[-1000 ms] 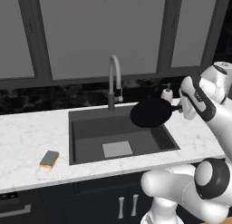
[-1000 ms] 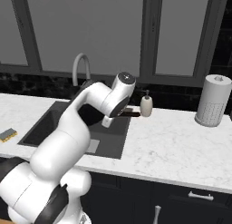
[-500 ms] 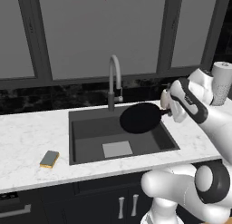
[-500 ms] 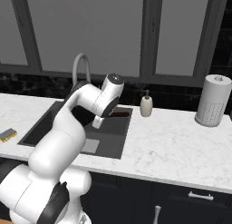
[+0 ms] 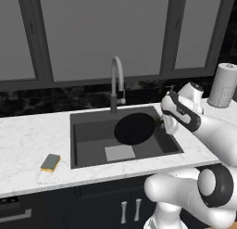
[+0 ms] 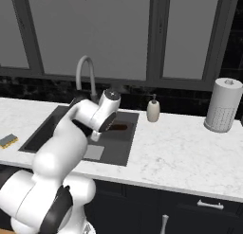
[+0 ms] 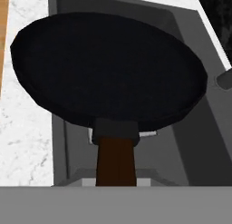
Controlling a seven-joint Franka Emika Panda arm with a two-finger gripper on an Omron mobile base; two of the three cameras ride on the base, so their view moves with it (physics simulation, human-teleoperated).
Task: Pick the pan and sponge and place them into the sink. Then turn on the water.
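While the dark sink [image 5: 88, 149] sits in the marble counter [image 5: 28, 140], the black frying pan [image 5: 134, 129] hangs over its basin, its reddish handle clamped by the gripper [image 5: 163, 123] at 3 o'clock. The yellow sponge [image 5: 50, 162] lies at 8 o'clock of the sink.

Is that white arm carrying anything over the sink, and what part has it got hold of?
Yes: the round black frying pan, gripped by its slim reddish-brown handle, over the dark grey sink.
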